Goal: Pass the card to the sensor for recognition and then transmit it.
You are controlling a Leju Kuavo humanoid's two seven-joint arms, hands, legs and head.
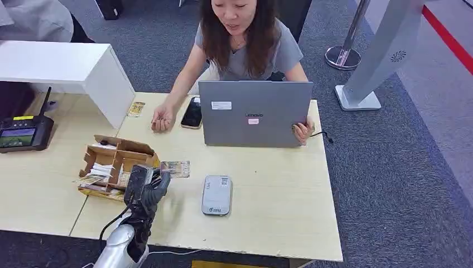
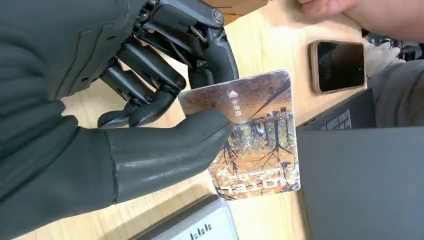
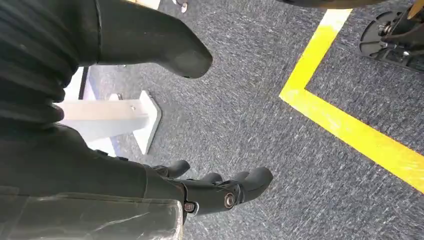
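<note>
My left hand (image 1: pixel 146 187) pinches a card (image 1: pixel 176 168) printed with an autumn forest picture, held above the wooden table between the cardboard box and the sensor. Up close, the thumb (image 2: pixel 165 145) presses on the card (image 2: pixel 255 145) against a dark finger behind it. The sensor (image 1: pixel 216 195), a flat grey reader with rounded corners, lies on the table just right of the hand; its edge (image 2: pixel 200 227) shows under the card. My right hand (image 3: pixel 210 192) hangs over grey carpet with fingers apart and nothing in it.
An open cardboard box (image 1: pixel 114 164) holding more cards sits left of my hand. A person sits behind a grey laptop (image 1: pixel 255 113), one hand (image 1: pixel 162 121) resting on the table beside a phone (image 1: pixel 192 112). A black terminal (image 1: pixel 23 132) stands far left.
</note>
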